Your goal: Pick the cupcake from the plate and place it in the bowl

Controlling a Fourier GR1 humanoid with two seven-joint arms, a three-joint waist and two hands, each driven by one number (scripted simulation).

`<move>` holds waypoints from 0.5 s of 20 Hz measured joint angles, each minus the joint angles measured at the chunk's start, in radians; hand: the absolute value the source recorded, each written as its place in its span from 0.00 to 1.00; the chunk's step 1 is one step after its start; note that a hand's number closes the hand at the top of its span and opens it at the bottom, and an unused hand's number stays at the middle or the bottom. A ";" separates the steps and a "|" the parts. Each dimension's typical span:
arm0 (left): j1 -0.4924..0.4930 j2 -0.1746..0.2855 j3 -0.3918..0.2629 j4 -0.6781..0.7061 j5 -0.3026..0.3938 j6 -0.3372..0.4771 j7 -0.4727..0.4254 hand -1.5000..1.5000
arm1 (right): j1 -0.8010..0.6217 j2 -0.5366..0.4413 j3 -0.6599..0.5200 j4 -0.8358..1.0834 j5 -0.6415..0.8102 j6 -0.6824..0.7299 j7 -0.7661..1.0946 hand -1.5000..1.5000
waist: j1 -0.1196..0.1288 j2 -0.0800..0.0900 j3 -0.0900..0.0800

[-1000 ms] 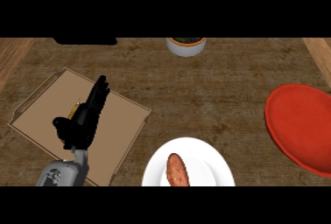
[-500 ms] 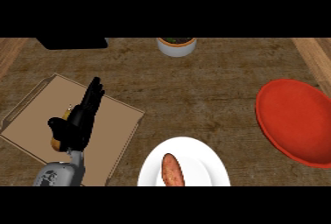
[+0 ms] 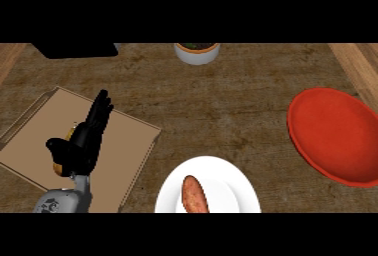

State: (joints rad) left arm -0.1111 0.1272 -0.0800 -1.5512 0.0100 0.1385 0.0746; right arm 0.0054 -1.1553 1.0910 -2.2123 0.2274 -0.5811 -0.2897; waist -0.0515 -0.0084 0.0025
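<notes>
From my head view, my left hand [image 3: 77, 150] is released, fingers straight and pointing away from me, over a brown board [image 3: 125, 145] at the left of the counter [image 3: 221, 100]. A small yellow-orange bit [image 3: 71, 132] shows at the hand's edge, too hidden for me to tell what it is. The white plate [image 3: 221, 170] sits at the near edge just right of the board and bears a long orange-brown piece of food [image 3: 194, 195], not cupcake-shaped; the red bowl [image 3: 332, 135] lies well apart at the right, with a white cup [image 3: 197, 52] and a black object [image 3: 74, 49] at the far edge.
</notes>
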 measured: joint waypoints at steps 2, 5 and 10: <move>0.002 0.002 0.004 0.000 0.006 -0.005 -0.005 0.50 | 0.012 -0.067 -0.053 -0.084 -0.067 -0.020 -0.035 1.00 | 0.000 0.002 0.000; 0.007 0.004 0.004 -0.004 0.006 -0.007 -0.006 0.50 | 0.033 -0.160 -0.144 -0.166 -0.173 -0.049 -0.078 1.00 | 0.001 0.005 0.001; 0.004 0.001 -0.003 -0.012 0.003 -0.012 -0.008 0.50 | 0.048 -0.280 -0.322 -0.170 -0.372 -0.053 -0.132 1.00 | 0.015 0.010 0.001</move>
State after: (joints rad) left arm -0.1068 0.1287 -0.0831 -1.5637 0.0131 0.1267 0.0670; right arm 0.0530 -1.4348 0.7686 -2.3827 -0.1449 -0.6342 -0.4215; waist -0.0364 0.0016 0.0037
